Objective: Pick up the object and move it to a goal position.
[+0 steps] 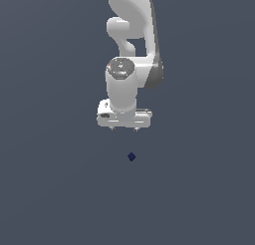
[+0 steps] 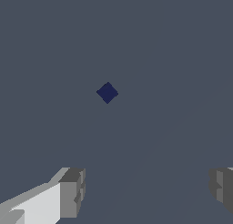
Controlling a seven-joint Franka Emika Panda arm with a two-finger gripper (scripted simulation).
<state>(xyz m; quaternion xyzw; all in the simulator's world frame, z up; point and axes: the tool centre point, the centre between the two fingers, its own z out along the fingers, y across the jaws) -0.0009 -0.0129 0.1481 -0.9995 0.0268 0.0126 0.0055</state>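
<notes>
The object, a tiny dark navy-blue cube (image 1: 131,156), lies on the flat grey floor, turned so a corner points toward the camera. It also shows in the wrist view (image 2: 107,92). My white gripper (image 1: 124,129) hangs above the floor, its two short fingertips pointing down, and the cube lies apart from it, a little to the exterior view's right and nearer the camera. In the wrist view the gripper (image 2: 148,193) is open, its fingers (image 2: 73,192) wide apart with nothing between them. The cube lies ahead of the fingers, not between them.
The white arm (image 1: 132,45) rises behind the gripper toward the top of the exterior view. The grey floor (image 1: 50,189) stretches flat all around. No goal marker shows.
</notes>
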